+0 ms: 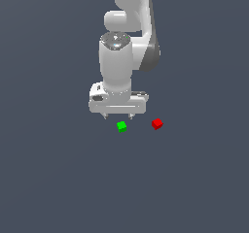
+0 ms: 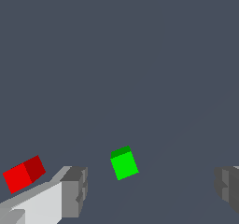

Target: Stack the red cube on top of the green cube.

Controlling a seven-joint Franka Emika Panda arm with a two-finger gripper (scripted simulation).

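Matte red cube (image 1: 157, 124) sits near same-size green cube (image 1: 121, 126) on flat grey desk (image 1: 58, 178); glossy white end effector (image 1: 117, 116) above green, spread wide, empty.

Two cubes total — one red cube (image 1: 157, 124) and one green cube (image 1: 121, 126). One robot arm (image 1: 127, 18) with one hand (image 1: 117, 116) — that's it.

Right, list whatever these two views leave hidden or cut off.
- Exterior view: the arm's upper links run off the top edge; its base is unseen.
- Exterior view: the gripper shows only fingertip stubs; its body covers the rest.
- Wrist view: both fingers are cut by the frame edges.
- Both views: undersides of the red cube and green cube are hidden.
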